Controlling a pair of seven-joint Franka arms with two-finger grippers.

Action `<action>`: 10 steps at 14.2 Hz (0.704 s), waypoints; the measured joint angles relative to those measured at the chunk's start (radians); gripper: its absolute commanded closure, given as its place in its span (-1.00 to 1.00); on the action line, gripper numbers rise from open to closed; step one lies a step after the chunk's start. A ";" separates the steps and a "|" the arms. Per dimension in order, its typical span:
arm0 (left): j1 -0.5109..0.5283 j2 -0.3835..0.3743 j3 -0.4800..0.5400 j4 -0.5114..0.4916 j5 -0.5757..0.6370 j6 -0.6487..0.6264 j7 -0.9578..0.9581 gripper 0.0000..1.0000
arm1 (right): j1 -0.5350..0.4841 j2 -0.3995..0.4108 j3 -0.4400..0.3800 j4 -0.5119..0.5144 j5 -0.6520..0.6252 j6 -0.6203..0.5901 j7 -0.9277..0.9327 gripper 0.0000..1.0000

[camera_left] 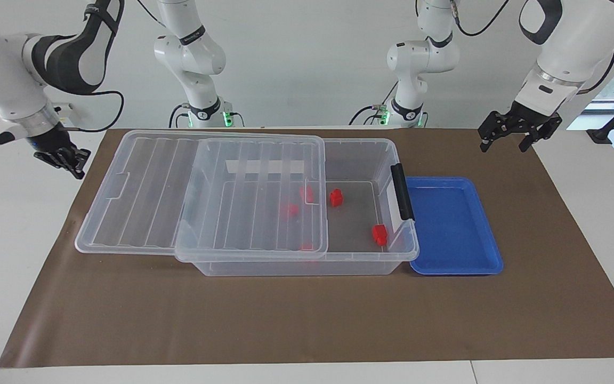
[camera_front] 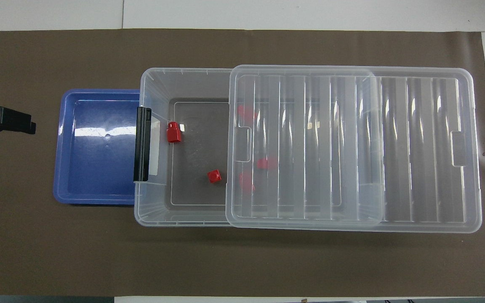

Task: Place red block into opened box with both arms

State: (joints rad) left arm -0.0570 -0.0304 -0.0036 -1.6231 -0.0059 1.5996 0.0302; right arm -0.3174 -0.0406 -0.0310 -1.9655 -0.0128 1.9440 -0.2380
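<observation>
The box [camera_left: 363,144] [camera_front: 183,72] is a clear bin in the middle of the brown mat. Its ribbed lid [camera_left: 147,192] [camera_front: 419,147] is slid toward the right arm's end, leaving the latch end uncovered. Several red blocks lie inside. One red block [camera_left: 380,234] [camera_front: 174,132] sits by the black latch, another [camera_left: 336,198] [camera_front: 214,176] is mid-floor, and others show faintly under the lid. My left gripper [camera_left: 503,148] [camera_front: 32,125] hangs open and empty over the mat beside the blue tray. My right gripper [camera_left: 79,172] is shut on nothing over the mat's edge by the lid's end.
An empty shallow blue tray [camera_left: 453,224] [camera_front: 95,168] touches the box's latch end. The brown mat [camera_left: 307,320] covers most of the white table. My own two white arms stand on bases at the robots' edge of the table.
</observation>
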 measured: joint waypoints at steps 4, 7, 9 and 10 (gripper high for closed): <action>0.000 0.000 -0.004 -0.008 -0.001 0.000 0.000 -1.00 | 0.049 0.024 0.007 0.001 0.001 0.018 0.000 1.00; 0.000 0.000 -0.004 -0.008 -0.001 0.000 0.000 -1.00 | 0.055 0.027 0.007 0.001 0.003 0.020 0.000 1.00; 0.000 0.000 -0.004 -0.008 -0.001 0.000 0.000 -1.00 | 0.054 0.027 0.007 0.001 0.013 0.020 0.000 1.00; 0.000 0.000 -0.003 -0.008 -0.001 0.000 0.000 -1.00 | 0.054 0.028 0.007 0.001 0.015 0.020 0.000 1.00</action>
State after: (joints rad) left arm -0.0570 -0.0303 -0.0070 -1.6315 -0.0068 1.5996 0.0302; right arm -0.2632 -0.0125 -0.0243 -1.9647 0.0023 1.9641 -0.2385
